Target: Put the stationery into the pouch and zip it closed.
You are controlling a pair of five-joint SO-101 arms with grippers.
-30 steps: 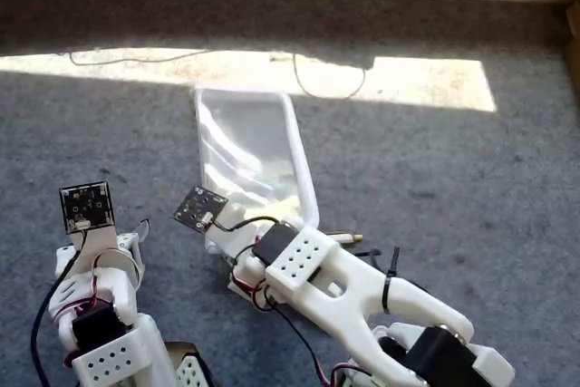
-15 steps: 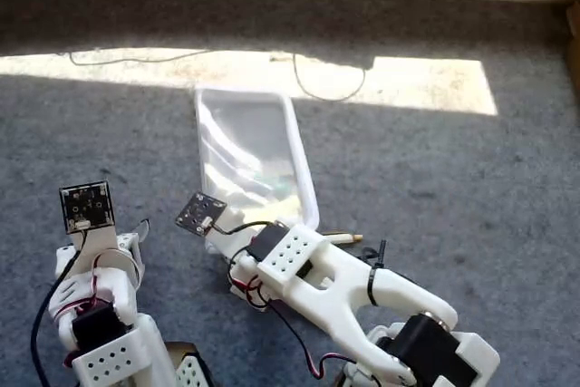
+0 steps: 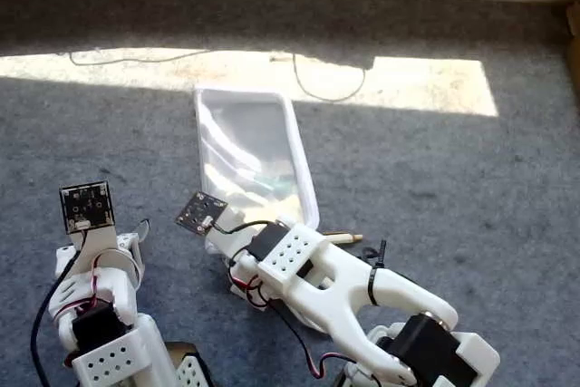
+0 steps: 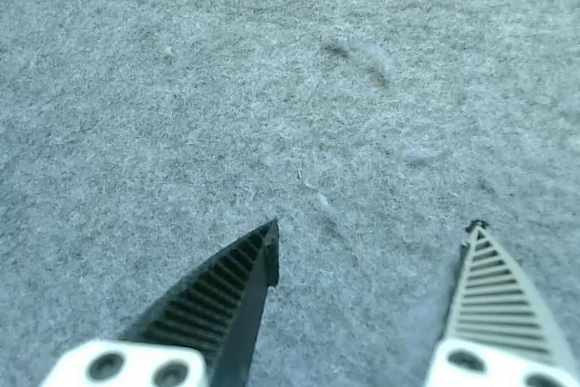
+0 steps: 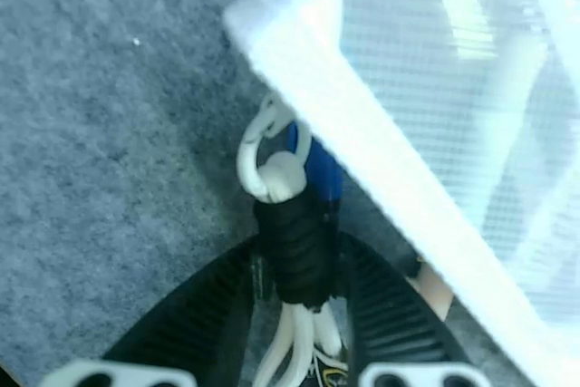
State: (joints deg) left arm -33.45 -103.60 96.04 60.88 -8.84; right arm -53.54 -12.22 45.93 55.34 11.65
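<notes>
A clear mesh pouch (image 3: 243,138) with a white zip band lies on the grey carpet, with stationery (image 3: 272,186) seen faintly inside. The right arm (image 3: 313,269) covers the pouch's near end. In the right wrist view, my right gripper (image 5: 299,256) is shut on the black-wrapped bundle of white cord, whose loop sits against the pouch's white edge (image 5: 362,147). Something blue (image 5: 322,169) shows behind the bundle. A tan pencil tip (image 3: 343,237) pokes out beside the arm. My left gripper (image 4: 372,237) hangs open over bare carpet, and the left arm (image 3: 95,269) stands at the near left.
A thin cable (image 3: 317,88) loops across the sunlit strip of carpet behind the pouch. A pale wall runs along the back. Open carpet stretches to the right of the pouch and around the left arm.
The right arm has shifted slightly toward the near edge and its gripper has closed on the cord bundle. The left arm has not moved.
</notes>
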